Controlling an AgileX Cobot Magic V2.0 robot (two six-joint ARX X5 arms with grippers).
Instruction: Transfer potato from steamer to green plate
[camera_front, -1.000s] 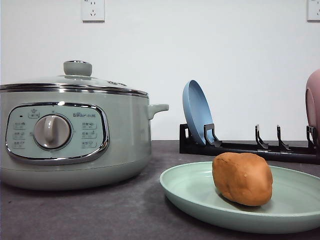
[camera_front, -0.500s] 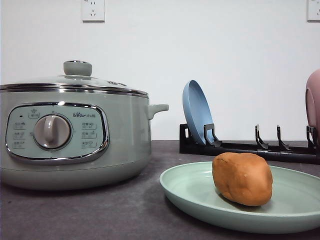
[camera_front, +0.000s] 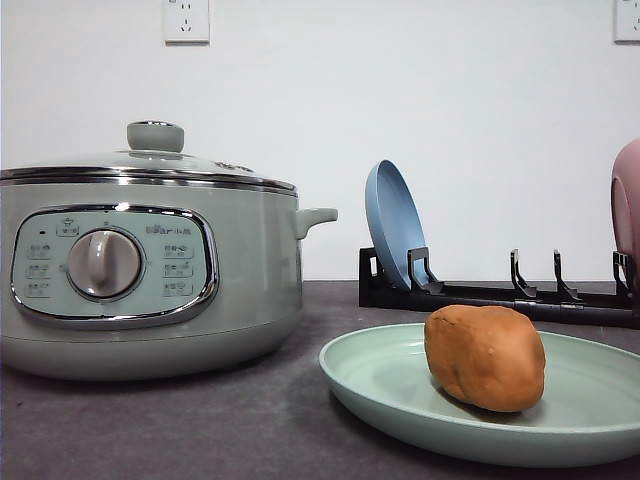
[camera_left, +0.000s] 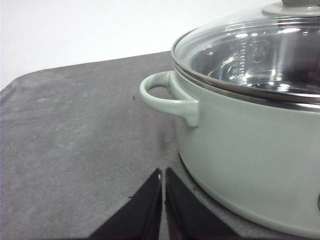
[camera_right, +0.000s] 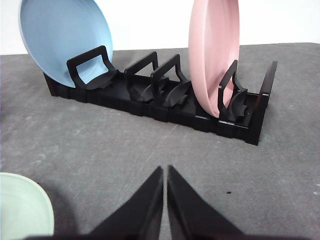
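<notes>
Resting unmoved since a second ago, the potato (camera_front: 485, 357) lies on the green plate (camera_front: 380, 385) beside the steamer (camera_front: 150, 265) (lid on); both grippers' fingers (camera_left: 161, 185) (camera_right: 165, 182) are pressed together, empty.

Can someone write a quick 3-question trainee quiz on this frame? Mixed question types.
1. True or false: the potato lies on the green plate.
2. Multiple choice: how does the steamer stand? A) lid on B) lid off, lying on the table C) tipped on its side
3. Short answer: which two dishes stand on edge in the black rack, and are the two claws open or shut?

Key
1. True.
2. A; the knobbed lid sits on the pot.
3. The blue plate and the pink dish; the left claw and the right claw are both shut, holding nothing.
</notes>
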